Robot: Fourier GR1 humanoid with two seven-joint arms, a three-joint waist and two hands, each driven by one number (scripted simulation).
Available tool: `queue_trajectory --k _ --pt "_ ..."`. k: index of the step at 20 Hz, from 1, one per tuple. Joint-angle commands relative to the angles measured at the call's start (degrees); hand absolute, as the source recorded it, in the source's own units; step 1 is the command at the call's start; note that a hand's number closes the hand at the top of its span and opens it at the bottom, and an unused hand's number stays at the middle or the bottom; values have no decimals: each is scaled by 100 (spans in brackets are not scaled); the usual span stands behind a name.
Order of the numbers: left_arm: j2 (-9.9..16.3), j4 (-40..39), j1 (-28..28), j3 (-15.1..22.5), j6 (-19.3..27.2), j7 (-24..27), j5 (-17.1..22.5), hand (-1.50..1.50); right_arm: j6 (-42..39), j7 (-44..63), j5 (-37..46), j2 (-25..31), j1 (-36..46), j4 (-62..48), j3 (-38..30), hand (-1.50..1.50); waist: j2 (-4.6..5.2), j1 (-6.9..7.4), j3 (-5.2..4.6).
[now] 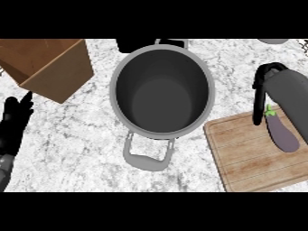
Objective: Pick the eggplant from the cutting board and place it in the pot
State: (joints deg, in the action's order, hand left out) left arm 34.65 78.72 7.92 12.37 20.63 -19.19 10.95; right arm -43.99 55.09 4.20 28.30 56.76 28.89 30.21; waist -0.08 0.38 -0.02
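We see the long purple eggplant with a green stem (282,132) lying on the pale wooden cutting board (263,158), near the board's far right part, its stem end pointing away from us. Our right hand (259,97) hangs over the board's far edge, just beside the stem; its black fingers point down and close on nothing, and we cannot tell whether a fingertip touches the eggplant. The grey right forearm crosses just right of the vegetable.

Left of the board stands the large round grey metal pot (161,90), open and dark inside, one loop handle turned toward us. The eggplant is outside it.

Farther left sits an open brown cardboard box (46,65). Our left hand (11,126) rests at the left edge, fingers straight. Everything stands on the white-and-grey marbled bench (83,149).
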Motion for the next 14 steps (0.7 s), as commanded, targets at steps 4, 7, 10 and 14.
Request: queue_trajectory --k 4,7,10,14 --pt "-114 35 34 -230 -142 -116 -218 0 32 188 467 -175 -160 -85 -155 -150 16 11 3" --pt "-168 -281 139 -412 -428 130 -176 0 -109 -140 746 87 -397 125 -110 -150 15 -23 1" --pt "-226 365 -34 -297 -144 -448 -321 0 -147 174 800 -36 -621 276 -102 -150 -15 -35 3" --pt "-318 264 -15 -335 -164 -308 -537 0 -104 338 908 -313 -497 -171 -296 -150 11 9 3"
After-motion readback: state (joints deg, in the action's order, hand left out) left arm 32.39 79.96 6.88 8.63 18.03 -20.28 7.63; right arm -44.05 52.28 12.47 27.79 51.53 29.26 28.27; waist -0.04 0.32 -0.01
